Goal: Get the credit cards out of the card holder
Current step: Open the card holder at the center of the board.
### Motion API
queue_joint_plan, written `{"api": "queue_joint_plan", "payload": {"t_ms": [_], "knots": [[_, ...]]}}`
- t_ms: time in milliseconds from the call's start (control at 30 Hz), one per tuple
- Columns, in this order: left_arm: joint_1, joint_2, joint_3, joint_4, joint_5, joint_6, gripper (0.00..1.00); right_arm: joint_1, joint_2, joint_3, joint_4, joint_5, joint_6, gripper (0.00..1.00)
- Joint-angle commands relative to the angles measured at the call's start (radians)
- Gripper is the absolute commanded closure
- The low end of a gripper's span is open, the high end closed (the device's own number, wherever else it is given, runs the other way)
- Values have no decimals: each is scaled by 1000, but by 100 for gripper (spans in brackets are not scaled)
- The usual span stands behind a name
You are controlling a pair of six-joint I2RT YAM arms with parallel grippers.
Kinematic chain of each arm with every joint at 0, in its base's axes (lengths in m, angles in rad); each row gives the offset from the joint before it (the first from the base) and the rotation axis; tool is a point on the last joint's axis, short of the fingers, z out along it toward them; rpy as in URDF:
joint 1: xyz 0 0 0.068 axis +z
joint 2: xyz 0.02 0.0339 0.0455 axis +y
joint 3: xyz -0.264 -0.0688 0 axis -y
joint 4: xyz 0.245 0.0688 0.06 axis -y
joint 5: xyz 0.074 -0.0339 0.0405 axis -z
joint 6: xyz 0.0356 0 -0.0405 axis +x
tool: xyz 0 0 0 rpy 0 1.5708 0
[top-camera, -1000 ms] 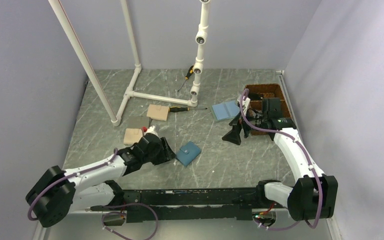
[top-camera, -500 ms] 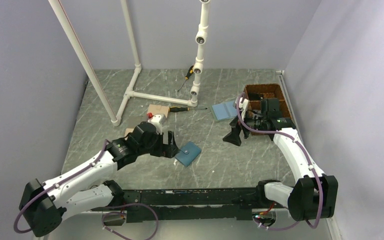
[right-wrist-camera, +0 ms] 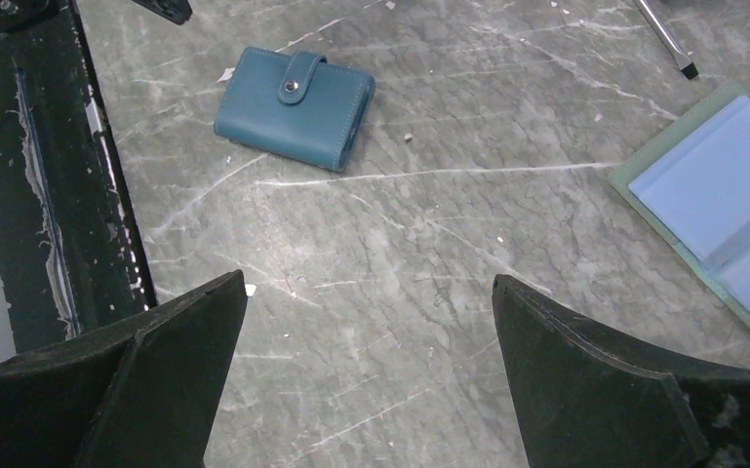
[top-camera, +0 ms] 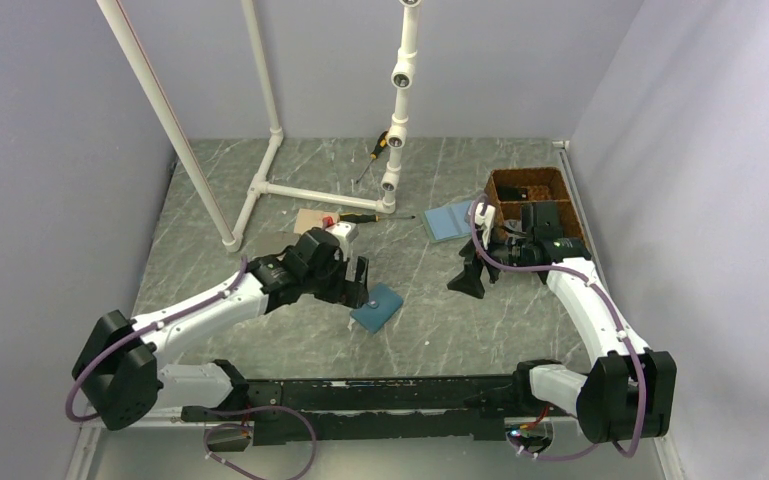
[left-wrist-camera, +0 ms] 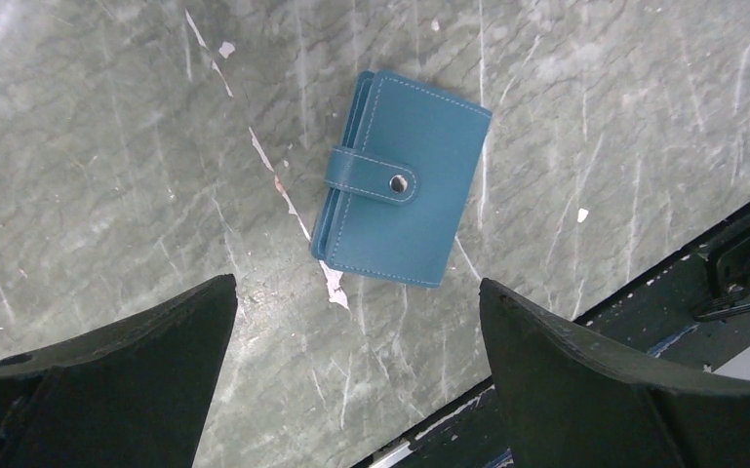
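Barely beginning: hovering the left hand (top-camera: 358, 285), spread wide and empty, just over the card holder (top-camera: 377, 306), lying snapped shut on the surface (top-camera: 440, 330), no credit cards showing yet. Farther back, hanging the right hand (top-camera: 470, 277) open, gripping nothing.

The left fingers (left-wrist-camera: 107, 380) opened and swung over the card holder (left-wrist-camera: 405, 180).

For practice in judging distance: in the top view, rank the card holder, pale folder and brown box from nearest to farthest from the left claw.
1. Card holder, just right of the left claw.
2. Pale folder, farther back and right.
3. Brown box, back right corner.
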Motion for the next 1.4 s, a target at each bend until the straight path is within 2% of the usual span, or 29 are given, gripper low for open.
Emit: {"api": "queue_joint_plan", "payload": {"t_ms": [0,133,333,633,700,867,967,1167,1367], "knots": [[4,50,36,4,37,3,1,4,-7,12,-15,-45,-53,0],[2,67,32,1,43,-7,4,3,-3,15,-18,-40,-55,0],[-16,89,61,-45,-27,-29,6,3,7,17,-22,-48,-57,0],[-147,206,189,-189,-266,-67,9,3,17,19,-22,-48,-61,0],[-170,244,217,-213,-303,-73,14,3,19,22,-22,-51,-58,0],[-196,328,260,-179,-293,-59,41,4,25,21,-17,-50,-50,0],[-215,375,289,-156,-292,-38,51,3,20,17,-9,-42,-43,0],[-247,454,322,-104,-292,-23,53,4,14,18,-6,-41,-36,0],[-255,518,366,-122,-334,-16,54,3,16,20,-7,-42,-36,0]]}}
